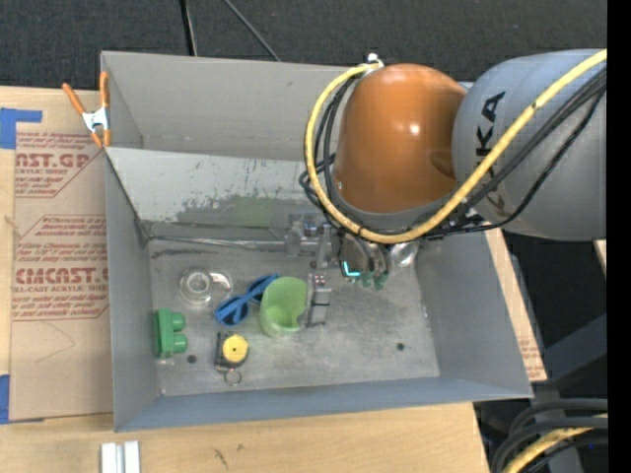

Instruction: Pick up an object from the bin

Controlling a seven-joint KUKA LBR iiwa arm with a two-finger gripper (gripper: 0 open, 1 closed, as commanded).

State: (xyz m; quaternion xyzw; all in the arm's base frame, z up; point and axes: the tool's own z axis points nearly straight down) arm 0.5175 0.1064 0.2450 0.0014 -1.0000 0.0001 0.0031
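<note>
Although the gripper (318, 304) is low in the bin (217, 106), nothing is seen lifted off the floor, so the pick looks to be at its approach or closing stage rather than done. The gripper hangs beneath the arm's orange wrist cover (399, 146), near the middle of the bin floor, and its tip stands just beside, perhaps touching, the right side of a pale green cup (280, 305). Whether the gripper is wide or narrow I cannot tell: from this angle it shows as one dark upright piece, with no gap to read. The cup rests on the bin floor, so it is not carried. Against the cup's left side lies a blue curved piece (242, 302), maybe toy glasses, and beyond that is a clear round lid (202, 286). Nearer the front wall sits a small yellow disc (234, 349) with a dark bit beside it, and toward the left corner a green block (170, 332). These four lie apart from the gripper. By my judgement the cup is the likely target, being the nearest thing. What is left is to get a firm hold across its wall or rim, then raise it clear of the bin without dragging the blue piece along.
</note>
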